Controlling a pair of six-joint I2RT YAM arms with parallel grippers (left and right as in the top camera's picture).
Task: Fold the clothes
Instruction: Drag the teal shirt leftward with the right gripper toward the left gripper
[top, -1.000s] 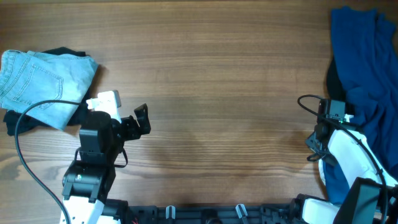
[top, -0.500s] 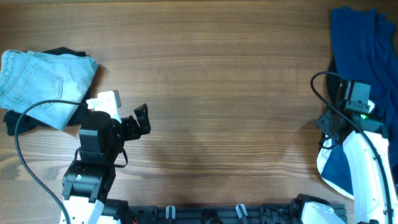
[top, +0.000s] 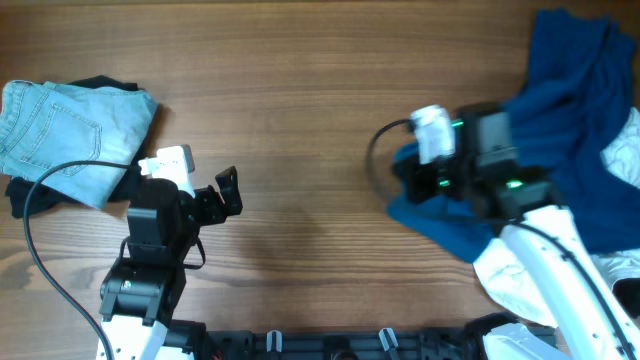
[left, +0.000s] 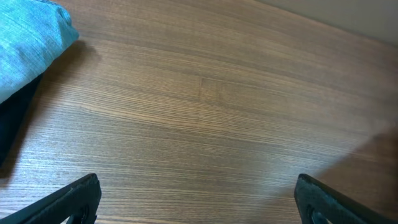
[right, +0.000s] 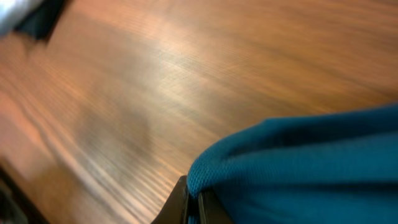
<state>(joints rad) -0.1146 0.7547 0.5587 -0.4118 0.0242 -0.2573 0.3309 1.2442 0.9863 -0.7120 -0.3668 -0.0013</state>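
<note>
While the blue shirt (top: 575, 110) probably needs open space for folding, the right claw (top: 405, 186) overhead is clamping shut on it, holding it stretched toward the jeans (top: 70, 120). Just right of the jeans, the left claw (left: 199, 196) is gaping wide, empty, in its wrist view. Right wrist: shirt is bunching between closed jaws over the glossy wooden table (right: 186, 62).

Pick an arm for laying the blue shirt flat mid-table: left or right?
Right. The right gripper is shut on a fold of the blue shirt, near the middle of the table. The left gripper is open and empty over bare wood beside the jeans, far from the shirt.
</note>
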